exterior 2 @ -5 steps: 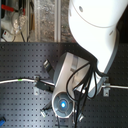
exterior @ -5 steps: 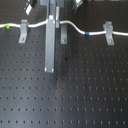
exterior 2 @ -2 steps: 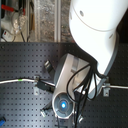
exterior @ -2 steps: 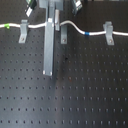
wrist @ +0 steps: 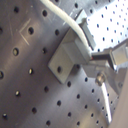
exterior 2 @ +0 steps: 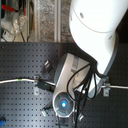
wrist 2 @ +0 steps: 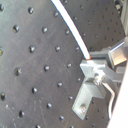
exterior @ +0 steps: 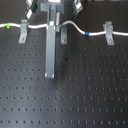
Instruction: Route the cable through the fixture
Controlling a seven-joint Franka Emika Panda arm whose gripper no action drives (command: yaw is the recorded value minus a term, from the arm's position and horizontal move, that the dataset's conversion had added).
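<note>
The white cable (exterior: 75, 26) runs across the back of the black perforated board in the first exterior view. Its green marker (exterior: 7, 25) is at the first exterior view's left and its blue band (exterior: 87, 34) right of middle. It lies in the left fixture (exterior: 22, 33) and the right fixture (exterior: 107, 33). My gripper (exterior: 54, 23) is shut on the cable between them, next to a middle fixture (exterior: 62, 35) that is partly hidden. In the first wrist view the cable (wrist: 70, 24) reaches a grey fixture block (wrist: 67, 56). In the second wrist view the cable (wrist 2: 75, 34) ends at my fingertips (wrist 2: 95, 62).
A long grey part of the gripper (exterior: 50, 52) hangs down in front of the board. In the second exterior view the white arm (exterior 2: 95, 30) hides the gripper; the cable (exterior 2: 15, 81) and small fixtures (exterior 2: 37, 86) show beside it. Clutter (exterior 2: 15, 20) lies beyond the board.
The gripper has straightened very slightly over the cable. The cable and the fixtures have not visibly moved.
</note>
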